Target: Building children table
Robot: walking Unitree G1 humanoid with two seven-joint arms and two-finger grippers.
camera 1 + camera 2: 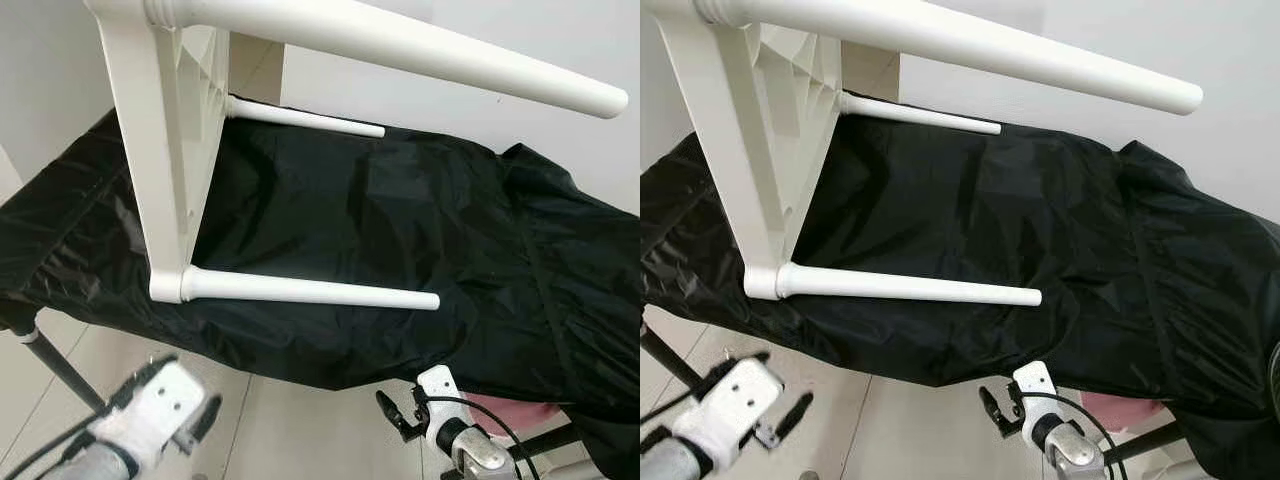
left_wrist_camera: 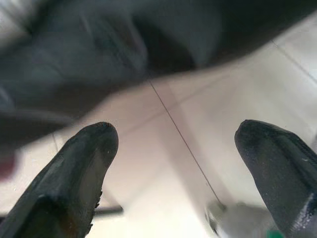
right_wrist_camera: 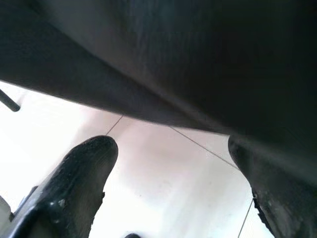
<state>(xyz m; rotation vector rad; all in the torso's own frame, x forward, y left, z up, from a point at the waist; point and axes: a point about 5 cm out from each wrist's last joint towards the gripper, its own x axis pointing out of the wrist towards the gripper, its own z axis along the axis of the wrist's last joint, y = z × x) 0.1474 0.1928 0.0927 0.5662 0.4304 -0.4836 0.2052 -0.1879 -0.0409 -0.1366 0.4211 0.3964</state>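
Observation:
A white children's table (image 1: 170,150) lies on its side on a surface draped in black cloth (image 1: 420,230). Three of its round white legs stick out to the right: a near one (image 1: 310,290) resting on the cloth, a far one (image 1: 300,117), and an upper one (image 1: 400,50) in the air. My left gripper (image 2: 176,134) hangs open below the cloth's front edge, with only floor between its fingers. My right gripper (image 1: 400,405) is also open and holds nothing, low under the front edge right of centre.
The cloth hangs over the front edge and down the right side. A black stand leg (image 1: 60,365) slants down at the front left. Something pink (image 1: 510,410) shows under the cloth at the right. Pale tiled floor (image 1: 290,430) lies below, with a white wall behind.

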